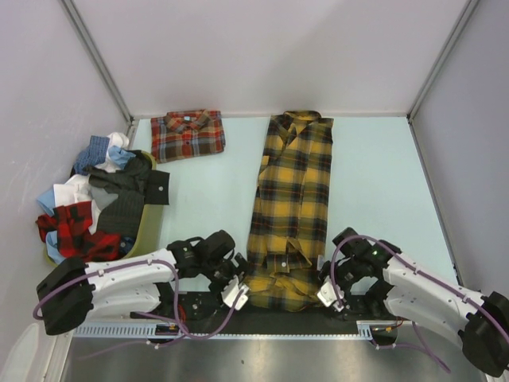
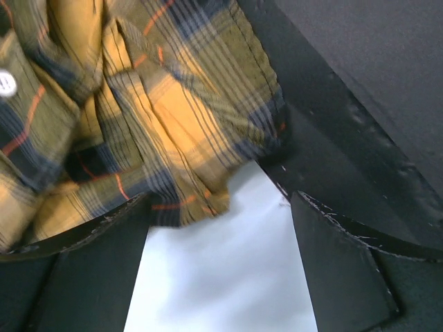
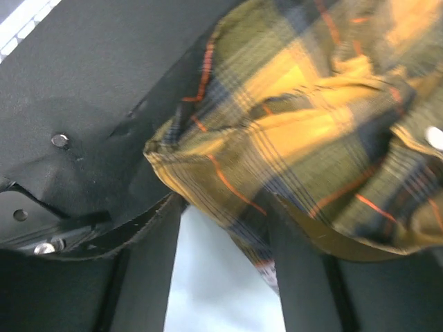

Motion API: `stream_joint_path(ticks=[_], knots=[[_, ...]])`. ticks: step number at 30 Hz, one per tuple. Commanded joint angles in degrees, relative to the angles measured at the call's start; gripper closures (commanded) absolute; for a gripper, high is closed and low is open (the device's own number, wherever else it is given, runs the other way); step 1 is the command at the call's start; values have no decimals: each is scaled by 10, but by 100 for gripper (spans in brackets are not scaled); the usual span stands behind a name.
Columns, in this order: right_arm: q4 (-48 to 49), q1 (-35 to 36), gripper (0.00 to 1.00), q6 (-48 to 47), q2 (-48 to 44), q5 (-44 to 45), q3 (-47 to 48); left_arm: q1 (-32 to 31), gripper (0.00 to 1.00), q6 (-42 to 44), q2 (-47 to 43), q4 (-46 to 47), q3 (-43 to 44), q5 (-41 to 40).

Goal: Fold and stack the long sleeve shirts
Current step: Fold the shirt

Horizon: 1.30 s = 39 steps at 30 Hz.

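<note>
The yellow-and-black plaid long sleeve shirt [image 1: 293, 191] lies lengthwise mid-table, collar far, rumpled hem at the near edge. A red-orange plaid shirt [image 1: 188, 134] sits folded at the back left. My left gripper [image 1: 236, 296] is at the hem's left corner; in the left wrist view it [image 2: 221, 204] stands wide open over pale table, the yellow cloth [image 2: 173, 104] just touching its left finger [image 2: 90, 263]. My right gripper [image 1: 327, 293] is at the hem's right corner. There its jaws [image 3: 225, 214] are apart, and the hem [image 3: 311, 104] drapes over the right finger [image 3: 304, 283] and hangs into the gap.
A yellow-green basket [image 1: 149, 231] heaped with mixed clothes stands at the left. A black strip [image 1: 278, 318] runs along the table's near edge under the hem. Grey walls close in the pale green table [image 1: 374, 183] on three sides.
</note>
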Motion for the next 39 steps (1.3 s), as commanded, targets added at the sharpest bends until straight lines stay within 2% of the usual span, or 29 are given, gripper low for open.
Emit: stream_joint_path(ticks=[1,8,9,11,12,14,15,16,18,19,20,28,30,35,39], knots=[[70,54,48,5,2,46,-25,-34,12,22,29,17,21,-25],[116,94,59,59,-14,104,-51,-51,16,30,69,25,35,-41],[119,98,64,67,-16,112,-52,-52,17,34,73,27,36,-41],[135,106,74,94,-17,116,-54,-55,28,36,86,33,43,-38],[140,107,83,101,-16,119,-54,-56,33,35,90,33,44,-31],[155,112,87,121,-15,123,-52,-59,52,36,99,34,49,-27],[162,113,100,152,-14,129,-52,-60,60,36,102,34,51,-29],[175,113,100,165,-15,131,-49,-60,75,26,107,35,53,-30],[191,113,100,205,-22,134,-45,-62,86,16,106,32,58,-37],[194,114,100,215,-38,134,-44,-62,96,9,99,30,59,-38],[195,115,100,222,-47,134,-43,-62,100,4,94,26,61,-40],[155,118,100,340,-171,126,-11,-52,100,-50,32,-10,95,-16],[159,118,100,358,-177,139,-9,-32,100,-76,40,-11,107,-3],[157,118,100,390,-188,160,7,-12,100,-79,30,-5,123,-2],[167,116,100,457,-188,183,40,26,100,-86,35,-24,159,20]])
